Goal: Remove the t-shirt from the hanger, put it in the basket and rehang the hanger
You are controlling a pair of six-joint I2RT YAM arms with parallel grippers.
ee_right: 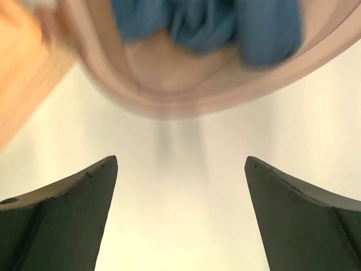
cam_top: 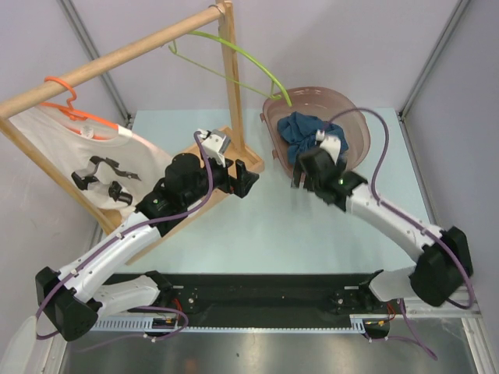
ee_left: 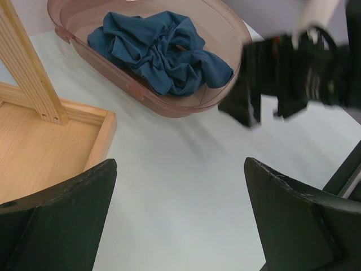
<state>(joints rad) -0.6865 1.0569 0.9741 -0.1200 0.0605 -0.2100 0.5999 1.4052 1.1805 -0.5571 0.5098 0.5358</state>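
Observation:
A white t-shirt (cam_top: pixel 58 152) with a black print hangs on an orange hanger (cam_top: pixel 66 97) at the left end of the wooden rail. A bare green hanger (cam_top: pixel 234 58) hangs at the rail's right end. A crumpled blue t-shirt (cam_top: pixel 304 132) (ee_left: pixel 161 53) (ee_right: pixel 208 22) lies in a pinkish basket (cam_top: pixel 355 117) (ee_left: pixel 186 107) (ee_right: pixel 169 96). My left gripper (cam_top: pixel 251 181) (ee_left: pixel 180 186) is open over bare table, right of the rack's base. The right gripper (cam_top: pixel 308 181) (ee_right: pixel 180 180) (ee_left: pixel 265 110) is open and empty just in front of the basket.
The rack's wooden upright (cam_top: pixel 232 86) (ee_left: pixel 25 62) rises from a shallow wooden base tray (ee_left: pixel 45 147) beside my left gripper. The pale table (cam_top: pixel 265 234) stretches between both arms. Metal frame posts stand at the back corners.

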